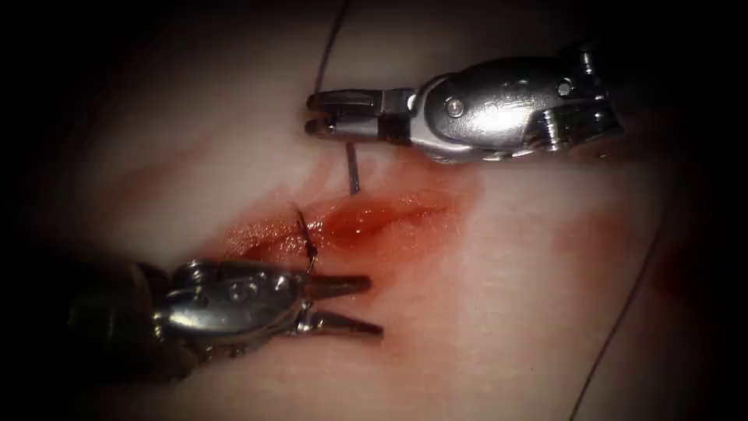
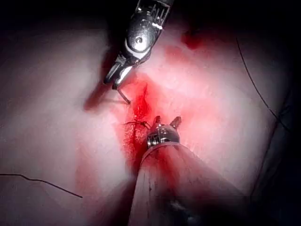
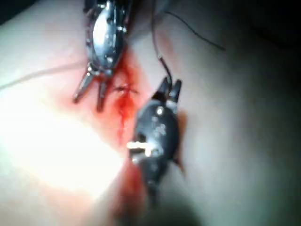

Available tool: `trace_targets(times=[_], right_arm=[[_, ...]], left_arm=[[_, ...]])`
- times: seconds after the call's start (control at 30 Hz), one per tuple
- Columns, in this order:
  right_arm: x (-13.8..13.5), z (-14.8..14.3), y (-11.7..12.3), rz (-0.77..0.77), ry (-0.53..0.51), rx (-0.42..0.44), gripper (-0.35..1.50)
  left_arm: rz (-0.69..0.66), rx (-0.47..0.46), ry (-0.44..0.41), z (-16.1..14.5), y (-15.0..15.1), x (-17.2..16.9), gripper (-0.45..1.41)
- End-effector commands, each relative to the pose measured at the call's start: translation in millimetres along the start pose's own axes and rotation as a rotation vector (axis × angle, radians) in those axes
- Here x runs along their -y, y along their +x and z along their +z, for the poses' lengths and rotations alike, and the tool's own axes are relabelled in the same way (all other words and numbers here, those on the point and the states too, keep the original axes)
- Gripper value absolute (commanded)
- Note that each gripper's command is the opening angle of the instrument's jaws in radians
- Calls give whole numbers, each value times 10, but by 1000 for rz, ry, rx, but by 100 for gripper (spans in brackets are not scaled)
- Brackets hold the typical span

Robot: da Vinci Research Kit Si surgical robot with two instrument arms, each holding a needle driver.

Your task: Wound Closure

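The tissue [image 1: 499, 296] has a cut [image 1: 374, 217] wet with red fluid. A dark stitch with a knot [image 1: 306, 238] crosses the cut near its left end. My right tool [image 1: 312, 114], on the far side of the cut, is shut on the needle [image 1: 352, 168]. The needle points down from the jaws, its tip at the tissue just above the cut; whether it is in the tissue I cannot tell. Thread [image 1: 331, 47] runs up from those jaws. My left tool [image 1: 374, 307] lies on the near side beside the stitch, open and holding nothing. The left wrist view shows the needle [image 2: 123, 96] under the right tool [image 2: 113, 81].
A long strand of thread [image 1: 623, 312] lies over the tissue at the right. Another loose strand [image 2: 42, 181] rests on the tissue in the left wrist view. In the right wrist view the left tool [image 3: 87, 104] stands open by the stitch [image 3: 123, 88].
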Motion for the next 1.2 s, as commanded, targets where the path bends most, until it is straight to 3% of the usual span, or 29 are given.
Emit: trace_targets(times=[0.03,0.43,0.93,1.2], right_arm=[[4,9,-5,28,4,-4,-35],[-3,6,-11,248,-51,-17,-35],[-7,4,-21,395,-53,-31,-35],[-4,5,-27,554,-27,-39,-35]], left_arm=[[-1,0,-2,8,-4,-1,35],[-1,3,0,10,-4,-1,35],[0,12,2,9,-5,0,34],[0,12,2,9,-5,-1,34]])
